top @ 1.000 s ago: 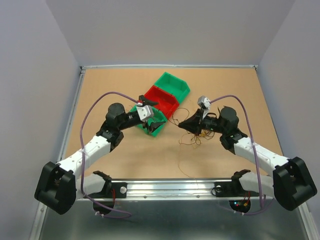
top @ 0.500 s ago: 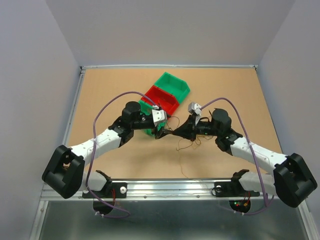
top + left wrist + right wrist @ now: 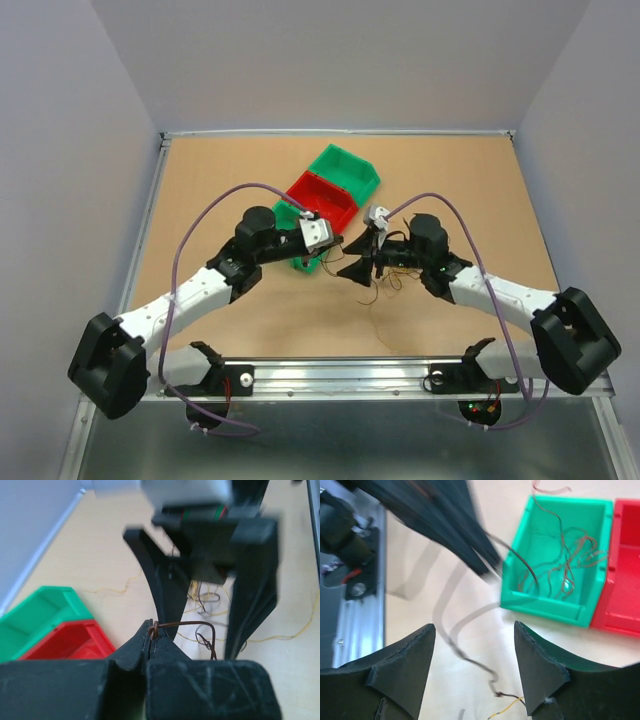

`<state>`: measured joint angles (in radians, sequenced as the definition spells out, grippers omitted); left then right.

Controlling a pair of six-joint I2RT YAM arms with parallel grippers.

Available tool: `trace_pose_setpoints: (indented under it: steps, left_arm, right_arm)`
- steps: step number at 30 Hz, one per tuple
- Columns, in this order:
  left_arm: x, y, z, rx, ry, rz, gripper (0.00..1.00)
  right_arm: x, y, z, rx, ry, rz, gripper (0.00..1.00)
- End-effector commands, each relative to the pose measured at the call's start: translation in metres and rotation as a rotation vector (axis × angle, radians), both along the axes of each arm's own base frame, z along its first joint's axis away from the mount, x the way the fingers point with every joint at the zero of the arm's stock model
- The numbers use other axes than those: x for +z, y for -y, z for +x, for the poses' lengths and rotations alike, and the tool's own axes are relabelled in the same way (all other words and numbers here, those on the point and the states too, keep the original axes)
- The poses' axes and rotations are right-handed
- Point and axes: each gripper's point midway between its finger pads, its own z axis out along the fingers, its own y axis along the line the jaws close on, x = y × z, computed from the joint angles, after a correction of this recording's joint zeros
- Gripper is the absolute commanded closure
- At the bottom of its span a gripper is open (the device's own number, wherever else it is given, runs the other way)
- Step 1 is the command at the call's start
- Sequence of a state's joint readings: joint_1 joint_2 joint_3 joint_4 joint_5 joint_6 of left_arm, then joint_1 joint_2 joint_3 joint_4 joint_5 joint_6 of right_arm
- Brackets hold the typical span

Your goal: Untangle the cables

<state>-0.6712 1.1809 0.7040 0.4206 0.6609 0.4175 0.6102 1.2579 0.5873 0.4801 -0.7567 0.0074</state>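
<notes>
My left gripper (image 3: pixel 150 628) is shut on the end of a thin brown cable (image 3: pixel 200 626), which loops out to the right of its tips. In the top view it (image 3: pixel 336 256) sits mid-table, tip to tip with my right gripper (image 3: pixel 358 268). The right gripper (image 3: pixel 474 627) stands open with nothing between its fingers, well above the table. Under it trails a dark strand (image 3: pixel 485 667) joined to a yellowish one. More loose cables (image 3: pixel 388 282) lie in a small tangle beneath the right wrist. Several brown cables (image 3: pixel 565 560) lie curled in the near green bin (image 3: pixel 545 602).
A red bin (image 3: pixel 325 195) and a second green bin (image 3: pixel 345 165) stand behind the near green one (image 3: pixel 303 263). A metal rail (image 3: pixel 350 375) runs along the table's near edge. A long thin strand (image 3: pixel 380 330) trails toward the rail.
The left arm swung in from the green bin to the middle and its gripper closed on a brown cable. The right gripper, shut before, has opened and shifted left.
</notes>
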Motion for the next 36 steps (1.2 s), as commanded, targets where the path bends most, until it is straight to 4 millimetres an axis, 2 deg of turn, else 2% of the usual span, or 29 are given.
trace_pose_setpoints:
  steps: [1,3,5,6,7,8,9,10,11,12,13,14,15,16,17,18,19,20,21,23,25,26,27,28,30,32,33,34,36]
  left_arm:
    - [0.061,-0.011,-0.005,0.054,0.097,-0.14,1.0]
    - [0.068,-0.014,-0.005,0.07,0.094,-0.158,1.0]
    - [0.077,-0.016,-0.003,0.093,0.091,-0.179,1.0]
    - [0.081,-0.017,-0.002,0.106,0.091,-0.19,1.0]
    - [0.088,-0.018,-0.001,0.116,0.088,-0.205,1.0]
    - [0.095,-0.019,0.001,0.131,0.088,-0.222,1.0]
    - [0.117,-0.022,0.007,0.177,0.099,-0.26,1.0]
    - [0.131,-0.025,0.011,0.212,0.078,-0.295,1.0]
    - [0.147,-0.028,0.017,0.252,0.076,-0.323,1.0]
    - [0.185,-0.038,0.027,0.336,0.094,-0.383,1.0]
    - [0.205,-0.042,0.032,0.37,0.107,-0.409,1.0]
    - [0.259,-0.053,0.03,0.399,0.165,-0.492,1.0]
    - [0.286,-0.063,0.034,0.455,0.186,-0.532,1.0]
    - [0.295,-0.065,0.041,0.489,0.17,-0.518,1.0]
    - [0.318,-0.07,0.04,0.509,0.183,-0.547,1.0]
    - [0.361,-0.087,0.033,0.546,0.214,-0.617,1.0]
    - [0.373,-0.088,0.036,0.56,0.209,-0.638,1.0]
    - [0.388,-0.093,0.033,0.571,0.223,-0.663,1.0]
    - [0.412,-0.104,0.026,0.584,0.237,-0.718,1.0]
    - [0.428,-0.11,0.029,0.616,0.239,-0.759,1.0]
    - [0.428,-0.113,0.037,0.661,0.228,-0.764,1.0]
    - [0.424,-0.11,0.045,0.676,0.219,-0.755,1.0]
    - [0.42,-0.108,0.049,0.684,0.216,-0.753,1.0]
    - [0.416,-0.105,0.054,0.685,0.213,-0.745,1.0]
    - [0.406,-0.097,0.061,0.679,0.214,-0.738,1.0]
    - [0.397,-0.089,0.072,0.684,0.209,-0.729,1.0]
    - [0.395,-0.085,0.077,0.681,0.212,-0.73,1.0]
    - [0.386,-0.077,0.09,0.692,0.205,-0.702,1.0]
    - [0.385,-0.08,0.105,0.733,0.2,-0.696,1.0]
  right_arm:
    - [0.016,-0.012,0.038,-0.07,0.106,-0.003,0.3]
    - [0.002,-0.017,0.046,-0.07,0.074,-0.028,0.29]
    - [-0.002,-0.024,0.047,-0.027,0.08,-0.036,0.2]
    - [-0.015,-0.028,0.046,0.008,0.052,-0.053,0.2]
    - [-0.019,-0.03,0.045,0.03,0.046,-0.061,0.21]
    - [-0.023,-0.032,0.045,0.052,0.044,-0.068,0.27]
    - [-0.021,-0.037,0.05,0.067,0.063,-0.072,0.34]
    - [-0.037,-0.038,0.052,0.072,0.017,-0.108,0.38]
    - [-0.043,-0.039,0.055,0.071,0.012,-0.127,0.39]
    - [-0.044,-0.041,0.061,0.064,0.006,-0.138,0.39]
    - [-0.052,-0.041,0.064,0.057,-0.006,-0.153,0.39]
    - [-0.054,-0.041,0.065,0.054,-0.006,-0.158,0.39]
    - [-0.055,-0.042,0.066,0.048,-0.007,-0.16,0.39]
    - [-0.056,-0.043,0.067,0.048,-0.01,-0.162,0.43]
    - [-0.057,-0.043,0.069,0.042,-0.015,-0.167,0.52]
    - [-0.056,-0.042,0.07,0.034,-0.016,-0.167,0.65]
    - [-0.056,-0.041,0.074,0.011,-0.012,-0.173,0.85]
    - [-0.055,-0.04,0.076,-0.004,-0.009,-0.176,0.95]
    - [-0.048,-0.038,0.078,-0.028,0.002,-0.164,0.99]
    - [-0.047,-0.033,0.079,-0.072,0.0,-0.165,0.99]
    - [-0.038,-0.027,0.081,-0.116,0.017,-0.157,1.0]
    - [-0.04,-0.024,0.081,-0.148,-0.006,-0.162,0.95]
    - [-0.031,-0.019,0.086,-0.197,0.002,-0.155,0.87]
    - [-0.032,-0.009,0.099,-0.302,0.006,-0.173,0.68]
    - [-0.032,0.002,0.103,-0.372,0.003,-0.178,0.47]
    - [-0.015,0.011,0.108,-0.438,0.043,-0.14,0.44]
    - [-0.018,0.017,0.106,-0.468,0.036,-0.136,0.44]
    - [0.001,0.026,0.113,-0.541,0.078,-0.089,0.4]
    - [0.01,0.04,0.117,-0.639,0.07,-0.039,0.38]
